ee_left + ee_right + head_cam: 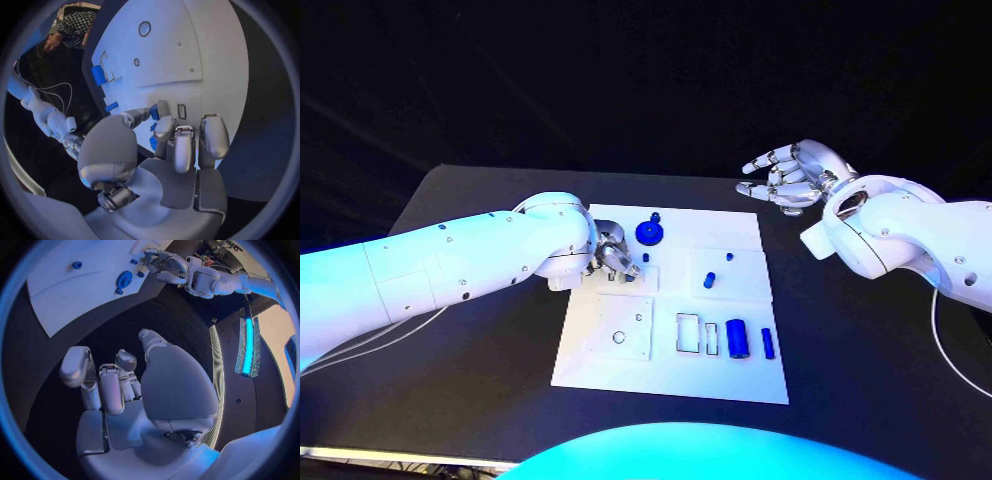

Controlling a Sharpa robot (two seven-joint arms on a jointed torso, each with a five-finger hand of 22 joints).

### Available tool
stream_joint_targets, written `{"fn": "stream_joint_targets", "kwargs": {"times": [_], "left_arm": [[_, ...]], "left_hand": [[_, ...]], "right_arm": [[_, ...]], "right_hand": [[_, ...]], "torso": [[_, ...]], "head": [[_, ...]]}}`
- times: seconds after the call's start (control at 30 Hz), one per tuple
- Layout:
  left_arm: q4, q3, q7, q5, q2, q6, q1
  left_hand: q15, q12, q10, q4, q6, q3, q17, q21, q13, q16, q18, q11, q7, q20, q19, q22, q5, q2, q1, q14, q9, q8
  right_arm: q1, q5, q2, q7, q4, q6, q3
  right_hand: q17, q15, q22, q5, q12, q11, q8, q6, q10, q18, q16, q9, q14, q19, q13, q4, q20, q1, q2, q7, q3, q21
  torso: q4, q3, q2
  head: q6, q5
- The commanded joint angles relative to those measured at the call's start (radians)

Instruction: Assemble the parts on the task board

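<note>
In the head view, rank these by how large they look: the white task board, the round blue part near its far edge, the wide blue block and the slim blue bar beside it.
1. task board
2. wide blue block, though the next looks close to it
3. round blue part
4. slim blue bar

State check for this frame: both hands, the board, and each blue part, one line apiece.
left hand: over the task board, pinching a small blue part
right hand: raised off the board, open, holding nothing
task board: flat on the table
round blue part: on board
blue cylinder: lying on board
</note>
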Motion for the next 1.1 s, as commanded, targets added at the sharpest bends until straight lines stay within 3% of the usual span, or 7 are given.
{"fn": "stream_joint_targets", "kwargs": {"times": [0.03, 0.17, 0.67, 0.87, 1.1], "left_arm": [[0.002, -0.001, 0.002, 0.004, 0.002, 0.020, -0.002], [0.001, 0.001, 0.000, 0.003, 0.000, 0.012, -0.002], [0.003, 0.006, -0.004, -0.006, -0.020, -0.003, -0.001], [0.009, 0.013, -0.006, -0.005, -0.032, -0.015, 0.000], [0.015, 0.021, -0.001, 0.027, -0.036, -0.035, 0.001]], "left_hand": [[-0.007, -0.004, 0.004, 0.007, 0.004, -0.014, 0.263, -0.002, 0.001, 0.004, -0.018, 0.002, 0.006, -0.001, 0.004, 0.001, -0.004, -0.011, 0.004, 0.106, -0.002, -0.005], [-0.007, -0.005, 0.004, 0.019, 0.004, -0.042, 0.263, -0.002, 0.002, 0.004, -0.018, 0.002, 0.006, -0.001, 0.004, 0.001, -0.004, -0.017, 0.011, 0.106, -0.006, -0.006], [-0.006, -0.015, 0.000, 0.053, 0.006, -0.122, 0.263, -0.004, -0.005, 0.004, -0.018, 0.003, 0.009, 0.000, 0.003, -0.002, -0.005, -0.035, 0.006, 0.106, -0.014, -0.006], [-0.006, -0.015, 0.000, 0.055, 0.005, -0.174, 0.263, -0.006, -0.004, 0.004, -0.017, 0.003, 0.007, 0.000, 0.004, -0.002, -0.019, -0.023, -0.033, 0.106, -0.018, -0.004], [-0.007, -0.016, 0.000, 0.055, 0.004, -0.197, 0.263, -0.006, -0.004, 0.004, -0.017, 0.002, 0.006, -0.001, 0.004, -0.002, -0.026, -0.024, -0.045, 0.106, -0.019, -0.001]], "right_arm": [[0.000, -0.003, -0.001, 0.014, 0.001, 0.015, 0.000], [0.000, -0.002, -0.001, 0.012, 0.000, 0.014, 0.000], [-0.002, 0.009, -0.002, 0.010, -0.004, 0.019, 0.000], [-0.003, 0.016, -0.002, 0.007, -0.006, 0.026, 0.000], [-0.004, 0.020, 0.001, 0.005, -0.010, 0.032, -0.001]], "right_hand": [[-0.001, -0.006, -0.001, -0.006, 0.001, -0.002, 0.006, -0.001, 0.002, 0.020, -0.005, -0.001, 0.039, 0.001, -0.001, 0.001, -0.003, -0.013, 0.001, -0.006, -0.011, -0.006], [0.001, -0.005, -0.001, -0.032, 0.005, -0.001, 0.008, -0.002, 0.003, 0.020, -0.006, -0.002, 0.040, 0.002, -0.004, 0.001, -0.003, -0.042, 0.012, -0.006, -0.035, -0.011], [0.002, -0.004, -0.002, -0.045, 0.016, 0.001, 0.014, -0.004, 0.002, 0.021, -0.009, -0.006, 0.041, 0.005, -0.009, 0.003, -0.001, -0.109, 0.045, -0.004, -0.107, -0.021], [0.002, -0.003, -0.004, -0.040, 0.016, 0.002, 0.015, -0.005, -0.001, 0.021, -0.010, -0.008, 0.041, 0.003, -0.013, 0.002, -0.001, -0.123, 0.053, -0.003, -0.122, -0.026], [0.004, -0.002, -0.002, -0.040, 0.019, 0.003, 0.015, -0.006, -0.001, 0.021, -0.009, -0.009, 0.041, 0.004, -0.012, 0.003, 0.000, -0.135, 0.060, -0.003, -0.137, -0.026]], "torso": [[-0.0004, 0.0000, 0.000], [0.0000, -0.0005, 0.000], [-0.0001, -0.0006, -0.002], [0.0004, 0.0009, -0.002], [-0.0012, -0.0007, -0.001]], "head": [[-0.001, 0.000], [-0.002, 0.000], [0.003, 0.001], [0.003, 0.002], [0.008, 0.008]]}}
